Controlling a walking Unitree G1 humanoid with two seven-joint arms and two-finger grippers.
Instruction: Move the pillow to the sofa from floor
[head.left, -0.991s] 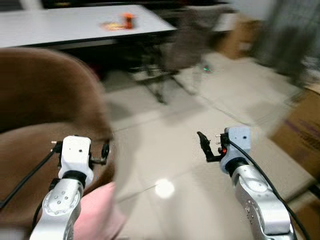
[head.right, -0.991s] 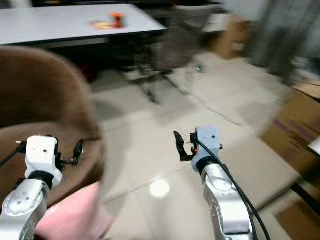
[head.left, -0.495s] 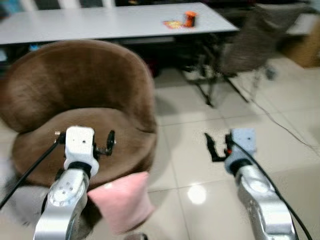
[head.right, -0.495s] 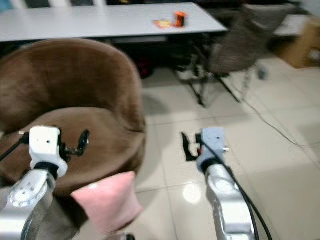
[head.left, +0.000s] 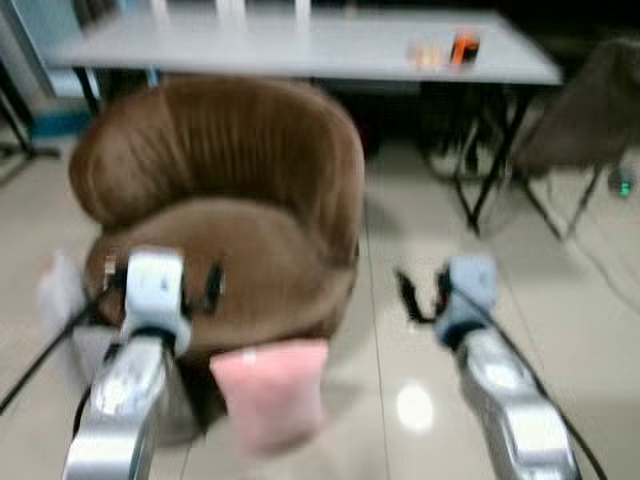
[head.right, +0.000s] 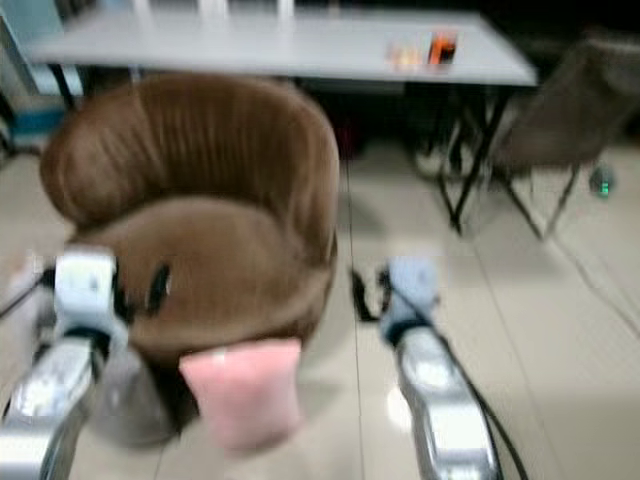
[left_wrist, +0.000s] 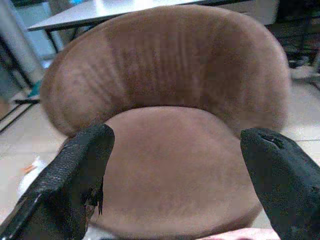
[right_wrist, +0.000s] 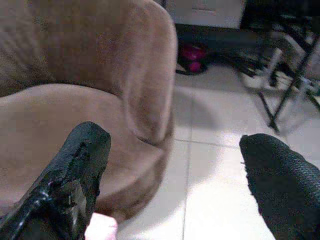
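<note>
A pink pillow (head.left: 272, 392) leans on the tiled floor against the front of a round brown sofa chair (head.left: 240, 215). My left gripper (head.left: 212, 287) is raised over the chair's seat, above and left of the pillow, and the left wrist view has its fingers (left_wrist: 75, 180) spread wide around the seat (left_wrist: 170, 165). My right gripper (head.left: 405, 296) hovers over the floor to the right of the chair, open, with the chair's side (right_wrist: 145, 95) and a pink corner of the pillow (right_wrist: 101, 227) between its fingers (right_wrist: 75, 175). Both hold nothing.
A long white table (head.left: 300, 45) with an orange bottle (head.left: 462, 47) stands behind the chair. A dark chair (head.left: 580, 110) and table legs (head.left: 490, 170) are at the right back. Something white (head.left: 60, 290) lies on the floor left of the sofa chair. The picture is blurred.
The camera has swung left, so the sofa chair and pillow now sit nearer the middle. Both grippers stay raised and open.
</note>
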